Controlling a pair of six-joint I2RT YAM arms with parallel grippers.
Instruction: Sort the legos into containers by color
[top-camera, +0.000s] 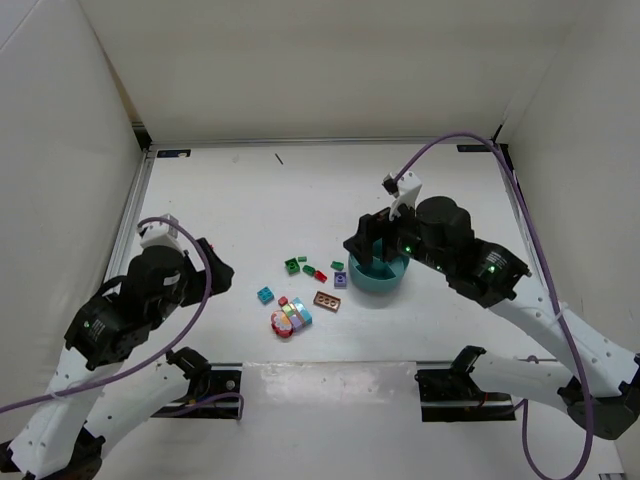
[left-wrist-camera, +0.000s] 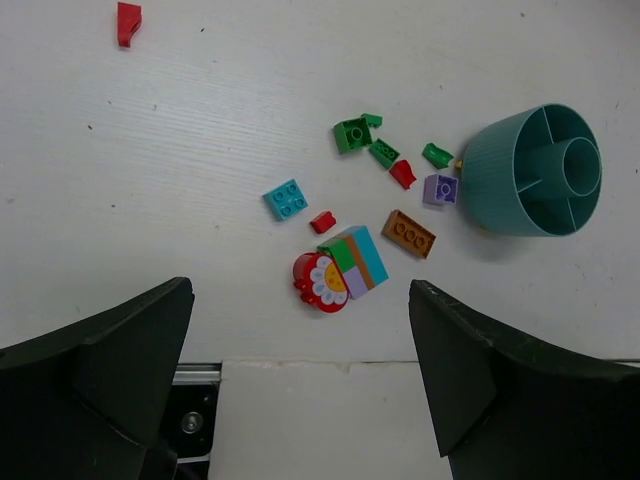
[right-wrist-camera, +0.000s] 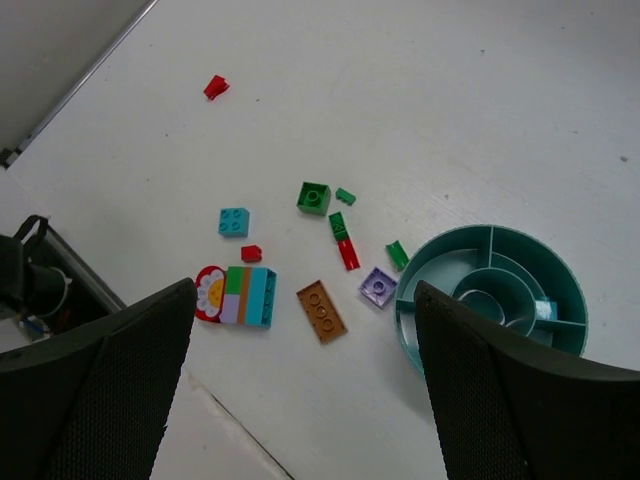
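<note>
White walls, white table (top-camera: 250, 200); brown lego (top-camera: 326, 300) lies flat, long axis roughly left-right, near the teal bowl (top-camera: 380, 284); left end effector (top-camera: 218, 265) and right end effector (top-camera: 375, 255) gape, empty.

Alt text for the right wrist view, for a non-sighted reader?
A round teal plastic bowl with inner dividers sits lower right on a white table, with about ten small plastic bricks in green, red, blue, purple and brown scattered to its left. One red brick lies far off, upper left; the open right gripper frames the bottom corners.
</note>
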